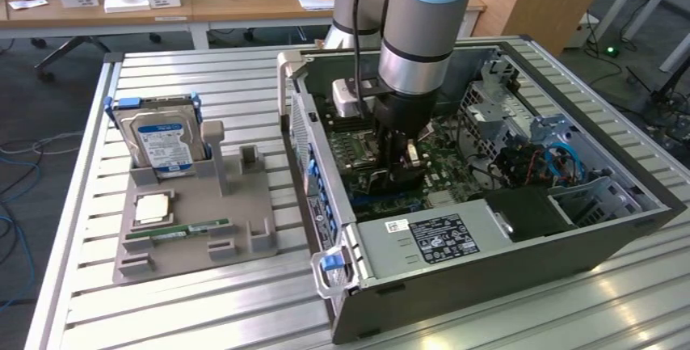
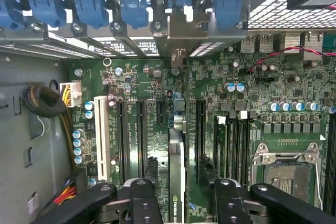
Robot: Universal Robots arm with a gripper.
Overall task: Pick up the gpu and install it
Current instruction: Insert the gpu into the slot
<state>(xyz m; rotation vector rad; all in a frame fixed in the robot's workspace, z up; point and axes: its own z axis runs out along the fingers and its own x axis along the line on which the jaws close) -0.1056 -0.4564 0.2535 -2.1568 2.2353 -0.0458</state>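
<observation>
An open desktop computer case (image 1: 474,229) is lying on its side on a ribbed metal tabletop (image 1: 194,301), with the green motherboard (image 2: 294,124) exposed inside. The robot arm (image 1: 426,18) is reaching straight down into the case, and its gripper (image 1: 397,174) is being held low over the board, among the expansion slots. In the wrist view, the gpu (image 2: 177,171) is being seen edge-on as a thin upright card, standing in a slot of the motherboard and running toward the rear wall of the case, where its silvery bracket (image 2: 178,30) is lined up among the blue slot clips (image 2: 89,11). The 2 black fingers (image 2: 142,203) are being held apart, 1 on each side of the card, with a gap showing between each finger and the card, so nothing is being gripped. To the exterior view's left of the case, a grey parts holder (image 1: 194,221) is resting on the tabletop. A silver hard drive (image 1: 161,140) with a blue and white label is standing upright at the holder's far end, and a narrow green memory stick (image 1: 178,229) is lying flat across it, just beside a small square chip (image 1: 151,207). A wooden desk (image 1: 161,2) with small boxes is standing in the background.
</observation>
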